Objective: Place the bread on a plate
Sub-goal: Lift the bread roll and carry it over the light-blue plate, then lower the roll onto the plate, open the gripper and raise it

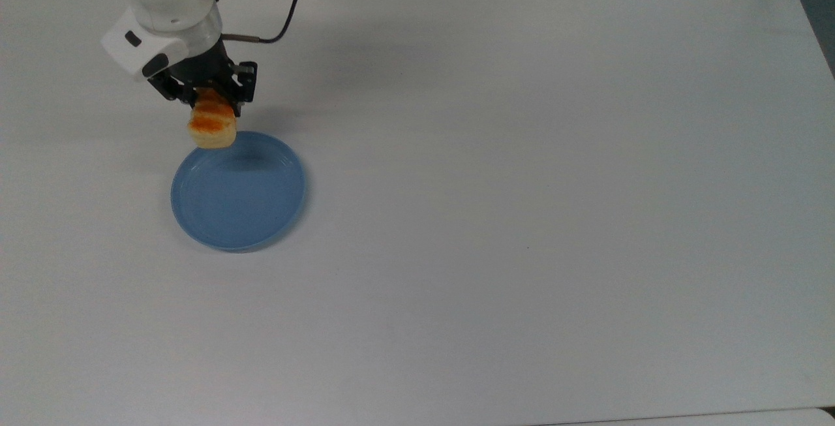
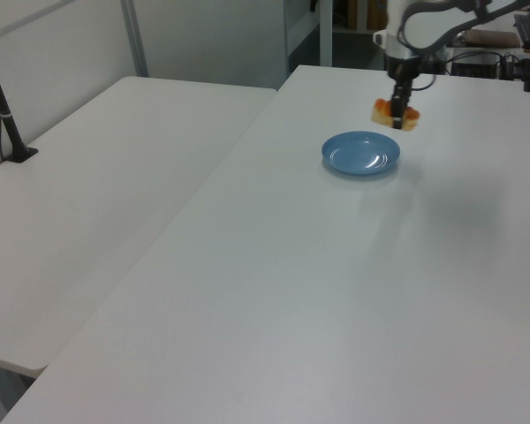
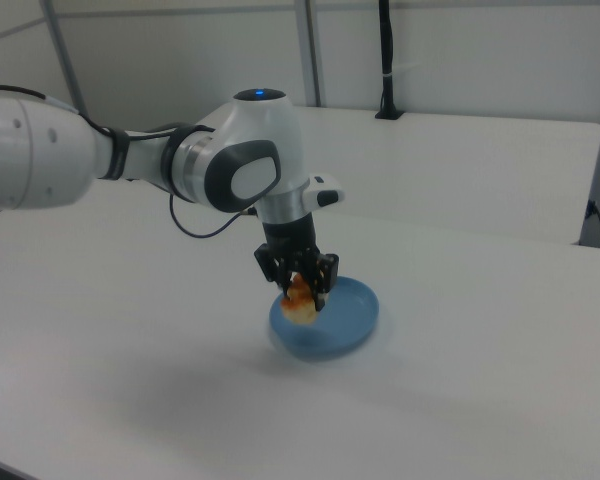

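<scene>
plate (image 1: 238, 197): smooth light-blue plastic, slight sheen. bread (image 1: 211, 127) above plate's edge: glossy orange-brown top, matt pale sides. table (image 1: 522, 184) under plate: matt white, smooth.
</scene>
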